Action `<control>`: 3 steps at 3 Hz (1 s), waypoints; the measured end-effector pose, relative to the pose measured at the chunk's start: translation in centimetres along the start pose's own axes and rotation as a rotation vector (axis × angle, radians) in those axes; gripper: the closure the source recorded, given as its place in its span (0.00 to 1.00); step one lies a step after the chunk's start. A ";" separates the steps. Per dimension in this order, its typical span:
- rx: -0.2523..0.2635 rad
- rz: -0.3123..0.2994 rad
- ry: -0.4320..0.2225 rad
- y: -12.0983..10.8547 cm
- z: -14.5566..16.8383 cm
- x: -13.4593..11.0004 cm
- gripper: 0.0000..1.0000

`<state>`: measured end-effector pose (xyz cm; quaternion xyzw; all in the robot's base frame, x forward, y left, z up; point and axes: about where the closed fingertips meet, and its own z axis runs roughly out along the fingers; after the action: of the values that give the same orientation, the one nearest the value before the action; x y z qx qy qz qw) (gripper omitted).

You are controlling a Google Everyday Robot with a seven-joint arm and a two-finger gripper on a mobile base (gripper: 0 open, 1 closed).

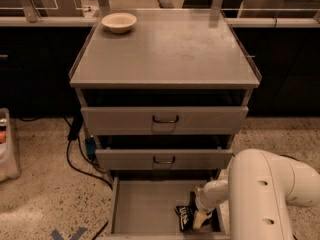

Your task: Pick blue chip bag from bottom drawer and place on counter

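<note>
The blue chip bag (185,214), dark with white markings, lies on the floor of the open bottom drawer (142,206) at its front right. My gripper (200,219) reaches down into the drawer from the white arm (260,194) and sits right at the bag's right side, touching or nearly touching it. The counter (165,49) is the wide grey top of the cabinet above.
A cream bowl (119,21) stands at the counter's back left corner. The two upper drawers (165,120) are partly pulled out above the bottom one. Black cables (75,149) hang at the cabinet's left. A bin (7,149) stands on the floor at far left.
</note>
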<state>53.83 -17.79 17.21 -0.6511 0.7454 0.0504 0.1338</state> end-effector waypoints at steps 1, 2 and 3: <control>-0.005 -0.026 -0.013 -0.5 2.4 -0.1 0.00; -0.041 -0.034 -0.004 -0.3 4.4 0.9 0.00; -0.108 -0.026 0.015 0.5 6.0 1.9 0.00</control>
<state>53.96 -18.03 10.86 -0.6674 0.7341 0.0839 0.0935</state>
